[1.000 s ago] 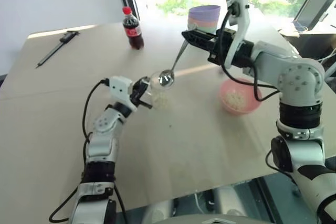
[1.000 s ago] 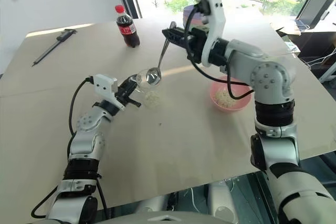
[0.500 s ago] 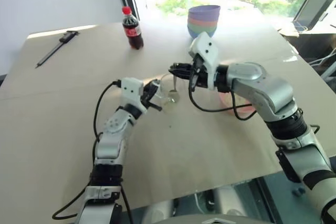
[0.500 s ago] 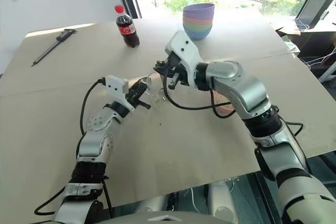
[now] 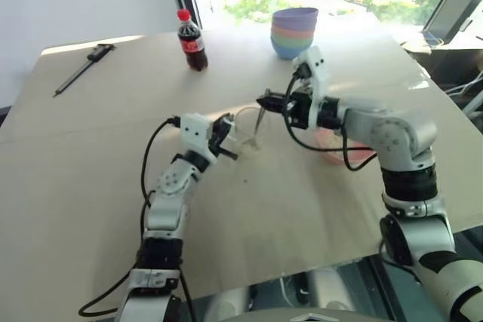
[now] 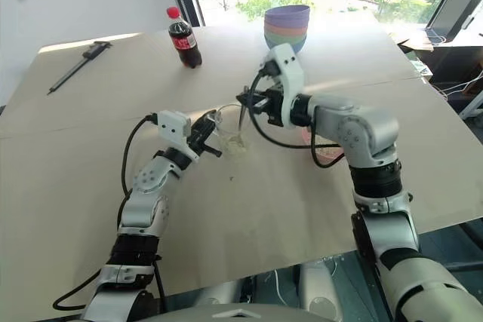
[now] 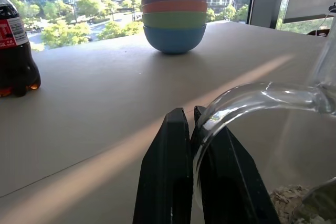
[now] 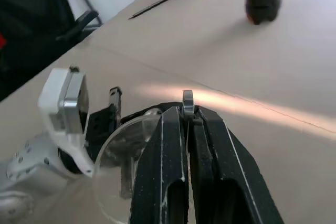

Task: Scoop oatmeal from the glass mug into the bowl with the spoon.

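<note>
The broad beige worktop (image 5: pixel 90 186) carries everything, and the stack of purple, green, pink and blue bowls (image 5: pixel 293 32) at the far edge, the cola bottle (image 5: pixel 192 41) and the long black tool (image 5: pixel 81 70) lie as they did a second ago. The shallow round pink plastic bowl (image 5: pixel 355 154) sits near the right arm, partly hidden behind it, where a second ago it showed openly with oats inside. The small clear glass mug (image 6: pixel 229 130) stands mid-worktop; it has shifted slightly toward the right arm since then. The left end effector (image 7: pixel 190 129) is clamped narrow on the mug's handle. The right end effector (image 8: pixel 187 121) is closed on the handle of the slim silver metal spoon (image 5: pixel 257 125). A second ago the spoon hung above the mug rim; now it is lowered steeply into the mug. Pale beige flaky oatmeal (image 7: pixel 286 203) lies in the mug's bottom.
</note>
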